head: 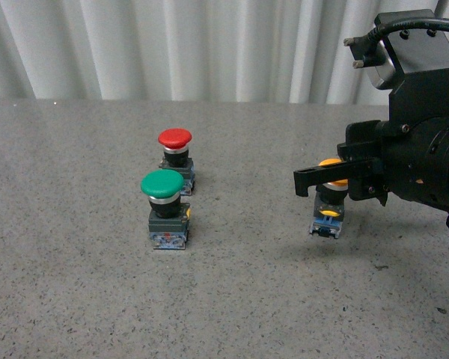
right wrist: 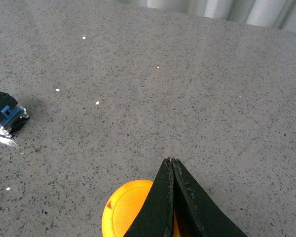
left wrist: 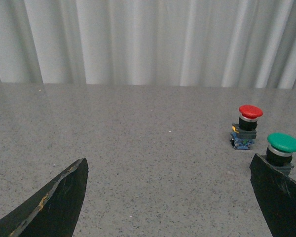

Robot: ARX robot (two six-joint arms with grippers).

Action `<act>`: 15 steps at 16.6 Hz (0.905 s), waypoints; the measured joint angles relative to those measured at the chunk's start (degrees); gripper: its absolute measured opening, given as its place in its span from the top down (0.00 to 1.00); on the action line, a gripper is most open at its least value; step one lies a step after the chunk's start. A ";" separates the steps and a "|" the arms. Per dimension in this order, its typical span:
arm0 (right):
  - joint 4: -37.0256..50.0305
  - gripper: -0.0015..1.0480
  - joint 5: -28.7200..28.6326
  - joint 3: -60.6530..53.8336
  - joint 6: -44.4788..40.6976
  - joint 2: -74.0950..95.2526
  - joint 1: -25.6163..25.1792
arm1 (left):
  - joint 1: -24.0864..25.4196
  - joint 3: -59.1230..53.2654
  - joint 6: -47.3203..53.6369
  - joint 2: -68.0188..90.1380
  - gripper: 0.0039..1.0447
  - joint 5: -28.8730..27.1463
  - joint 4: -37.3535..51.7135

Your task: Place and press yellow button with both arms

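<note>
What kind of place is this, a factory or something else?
Probably a robot test bench: a grey speckled tabletop, a white pleated curtain behind, and the black right gripper closed beside a yellow-capped push button near a red-capped button and a green-capped button.

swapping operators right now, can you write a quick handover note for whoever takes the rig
Right gripper: shut and empty, beside the yellow button; whether the button touches the table is unclear.
Left gripper: open, empty, out of the front view.
Green button and red button stand upright further left.
Done: unclear whether yellow is on the table. To do: check that, then press it.
</note>
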 joint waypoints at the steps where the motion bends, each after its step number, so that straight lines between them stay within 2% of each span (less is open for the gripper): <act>1: 0.09 0.98 0.00 -0.09 0.00 0.04 0.02 | 0.00 0.00 0.00 0.00 0.06 0.00 0.02; 11: 1.05 0.98 0.31 -1.42 -0.79 1.09 1.29 | 0.00 0.00 0.00 0.00 0.06 0.00 0.00; 13: 3.58 0.98 -0.39 -2.14 -0.74 0.68 1.40 | 0.00 0.00 -0.02 0.00 0.06 0.00 0.00; 15: 9.68 0.98 -3.15 -4.15 1.77 -0.98 2.03 | 0.00 0.00 -0.02 0.00 0.06 -0.02 0.00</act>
